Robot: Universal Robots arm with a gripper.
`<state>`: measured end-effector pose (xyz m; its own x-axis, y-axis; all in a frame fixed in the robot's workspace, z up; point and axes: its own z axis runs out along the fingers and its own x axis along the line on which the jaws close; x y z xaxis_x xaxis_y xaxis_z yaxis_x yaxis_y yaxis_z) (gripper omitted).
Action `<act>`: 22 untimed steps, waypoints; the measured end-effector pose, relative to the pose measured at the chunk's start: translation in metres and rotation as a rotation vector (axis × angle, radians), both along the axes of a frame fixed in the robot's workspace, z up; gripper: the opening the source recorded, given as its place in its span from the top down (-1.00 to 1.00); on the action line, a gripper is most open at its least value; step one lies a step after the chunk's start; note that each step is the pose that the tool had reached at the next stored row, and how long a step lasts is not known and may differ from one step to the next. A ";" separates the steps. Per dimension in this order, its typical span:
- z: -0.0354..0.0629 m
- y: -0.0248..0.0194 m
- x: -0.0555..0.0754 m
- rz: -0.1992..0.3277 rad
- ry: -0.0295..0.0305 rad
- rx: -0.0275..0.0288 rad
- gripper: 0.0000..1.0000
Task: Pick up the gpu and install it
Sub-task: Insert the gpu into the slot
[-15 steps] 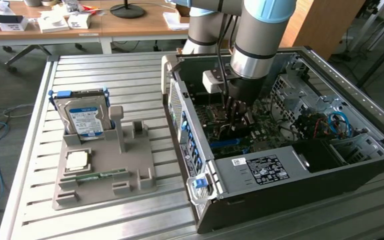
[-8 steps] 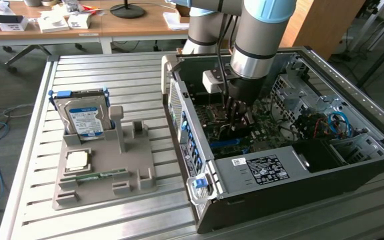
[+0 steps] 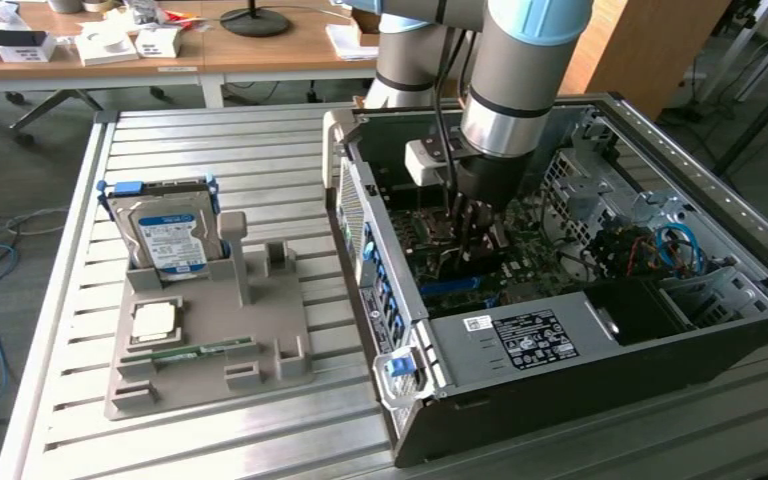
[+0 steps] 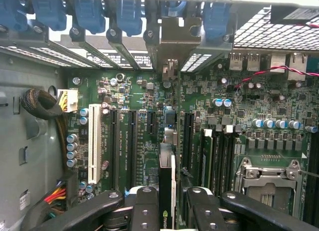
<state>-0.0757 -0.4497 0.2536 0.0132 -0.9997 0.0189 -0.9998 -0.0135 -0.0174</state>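
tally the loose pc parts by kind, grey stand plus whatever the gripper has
hard drive: 1
cpu: 1
ram stick: 1
gpu, in the gripper: 1
total: 4

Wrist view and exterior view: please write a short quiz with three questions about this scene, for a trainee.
1. True or false: the gripper is shut on the gpu, over the motherboard.
2. What stands upright in the grey holder? A) a hard drive B) a keyboard C) a fan
3. Fill in: in the exterior view, the arm reaches down into the open ___.

Key: 1 true; 2 A; 3 computer case.
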 end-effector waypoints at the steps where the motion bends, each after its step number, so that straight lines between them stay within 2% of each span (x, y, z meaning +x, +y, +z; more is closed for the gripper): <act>1: 0.0000 0.0000 0.000 0.000 0.0000 0.0000 0.47; 22: -0.0002 -0.0009 0.000 -0.029 0.0001 0.0000 0.47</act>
